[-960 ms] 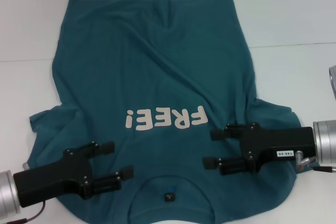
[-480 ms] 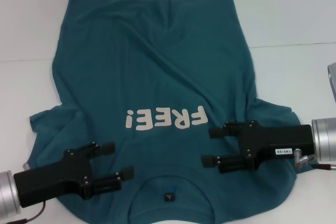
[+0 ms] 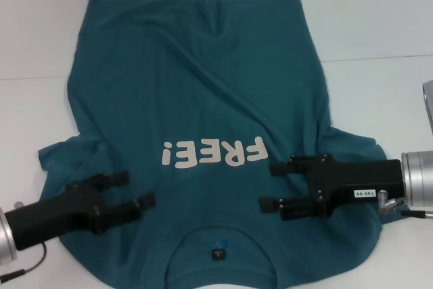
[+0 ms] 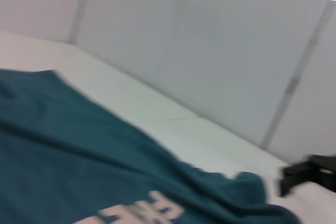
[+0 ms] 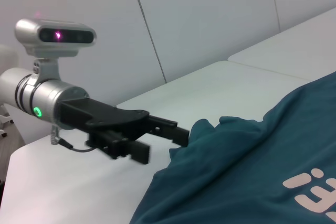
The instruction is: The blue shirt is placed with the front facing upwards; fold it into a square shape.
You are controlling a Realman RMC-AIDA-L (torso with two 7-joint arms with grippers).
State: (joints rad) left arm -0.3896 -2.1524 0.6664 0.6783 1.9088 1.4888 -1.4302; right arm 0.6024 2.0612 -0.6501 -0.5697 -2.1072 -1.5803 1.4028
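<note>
The blue shirt (image 3: 203, 86) lies spread front up on the white table, with its collar and neck label (image 3: 218, 255) nearest me and its cream lettering (image 3: 213, 152) across the middle. Over the shirt's shoulder at the lower left, my left gripper (image 3: 135, 189) is open with nothing between its fingers. The right gripper (image 3: 269, 186) is open over the other shoulder, beside the lettering, and also holds nothing. From the right wrist view the left gripper (image 5: 163, 142) shows at the edge of a sleeve of the shirt (image 5: 252, 161). The shirt (image 4: 79, 150) fills the left wrist view's lower left.
The white table (image 3: 379, 18) shows bare around the shirt, with a seam line running across it on the right. Pale wall panels stand behind the table in both wrist views. The left arm's camera housing (image 5: 55, 35) sits above its wrist.
My left gripper has drawn back to the left, toward the shirt's edge, still open. The right gripper has barely shifted. The shirt lies as before.
</note>
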